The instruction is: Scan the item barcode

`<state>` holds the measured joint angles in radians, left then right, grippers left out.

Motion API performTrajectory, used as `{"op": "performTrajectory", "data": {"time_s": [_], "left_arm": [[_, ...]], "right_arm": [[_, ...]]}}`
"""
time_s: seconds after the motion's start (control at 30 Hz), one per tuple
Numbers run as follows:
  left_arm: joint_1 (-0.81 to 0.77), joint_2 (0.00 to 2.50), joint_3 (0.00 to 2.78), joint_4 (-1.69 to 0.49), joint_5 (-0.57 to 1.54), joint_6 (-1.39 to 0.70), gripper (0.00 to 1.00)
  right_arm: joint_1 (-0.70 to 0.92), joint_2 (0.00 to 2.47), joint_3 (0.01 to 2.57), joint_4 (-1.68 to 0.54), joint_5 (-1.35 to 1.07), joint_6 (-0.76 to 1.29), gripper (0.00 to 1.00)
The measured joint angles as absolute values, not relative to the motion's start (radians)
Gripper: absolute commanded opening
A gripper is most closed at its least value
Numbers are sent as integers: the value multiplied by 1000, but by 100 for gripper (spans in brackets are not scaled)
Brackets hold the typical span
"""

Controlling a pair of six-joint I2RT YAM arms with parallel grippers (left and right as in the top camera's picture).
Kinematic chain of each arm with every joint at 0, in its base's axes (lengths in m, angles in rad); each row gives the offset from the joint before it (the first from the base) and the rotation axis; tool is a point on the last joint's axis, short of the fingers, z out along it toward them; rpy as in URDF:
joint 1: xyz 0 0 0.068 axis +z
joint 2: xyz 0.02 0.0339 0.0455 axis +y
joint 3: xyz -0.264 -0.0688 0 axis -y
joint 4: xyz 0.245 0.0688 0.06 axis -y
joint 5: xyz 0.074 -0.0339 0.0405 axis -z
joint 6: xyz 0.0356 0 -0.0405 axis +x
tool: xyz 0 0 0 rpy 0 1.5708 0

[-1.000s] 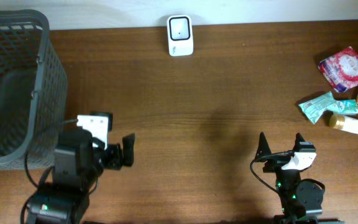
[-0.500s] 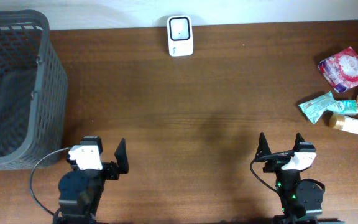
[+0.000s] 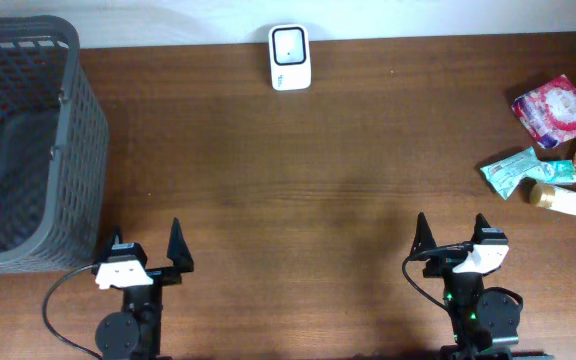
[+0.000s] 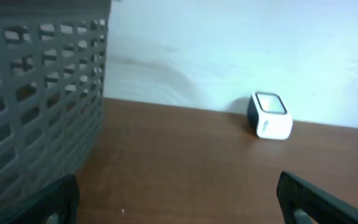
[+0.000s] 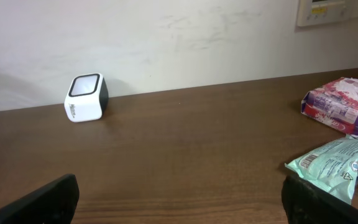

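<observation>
Scanner [image 3: 290, 57] stands midway along the worktop's [image 3: 318, 200] far edge. A green packet [image 3: 510, 171] lies by the right edge, well apart from the right hand [image 3: 451, 235]. That hand and the left hand [image 3: 146, 248] sit at the near edge, fingers spread, empty.

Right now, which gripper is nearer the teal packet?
Right. The right gripper sits nearer the robot and left of the teal packet; the left gripper is far off on the other side, by the grey basket.
</observation>
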<state>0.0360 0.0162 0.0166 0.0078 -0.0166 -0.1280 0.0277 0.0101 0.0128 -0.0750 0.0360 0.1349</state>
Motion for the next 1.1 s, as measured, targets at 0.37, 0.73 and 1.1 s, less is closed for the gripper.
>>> {"op": "performTrajectory", "data": {"time_s": [0.37, 0.73, 1.1], "left_arm": [[52, 13, 13, -79, -52, -104, 99], [52, 13, 13, -79, -7, 7, 99], [52, 13, 13, -80, -7, -45, 99]], "right_arm": [[28, 10, 13, -75, 36, 135, 99], [28, 10, 13, -75, 36, 134, 99], [28, 10, 13, -75, 36, 135, 99]]}}
